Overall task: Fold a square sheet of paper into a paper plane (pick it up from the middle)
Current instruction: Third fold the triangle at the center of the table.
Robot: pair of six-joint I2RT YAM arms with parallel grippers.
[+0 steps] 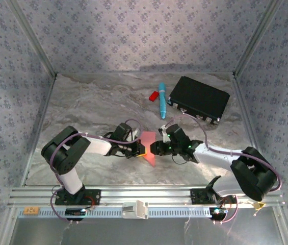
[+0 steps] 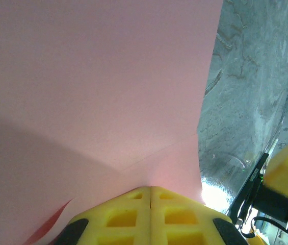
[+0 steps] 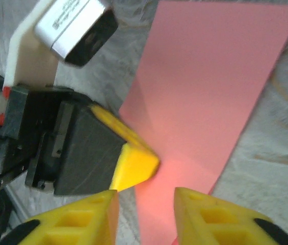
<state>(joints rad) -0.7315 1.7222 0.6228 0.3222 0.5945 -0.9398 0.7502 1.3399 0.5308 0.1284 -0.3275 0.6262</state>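
The left claw [image 2: 150, 193] is pinched tight on the pink sheet of paper [image 3: 210, 87], its two yellow fingers pressed together with the sheet spreading out ahead of them (a faint crease runs across it just past the tips). The right claw [image 3: 145, 194] faces it almost tip to tip, its fingers a narrow way apart. The near end of the sheet shows in the gap between them, and I cannot tell whether either finger touches it. Well beyond both claws on the marbled table [image 1: 82, 102] lie a blue pen [image 1: 161, 99], a small red piece [image 1: 154, 95] just beside it and a black case [image 1: 199, 98] on the pen's other side.
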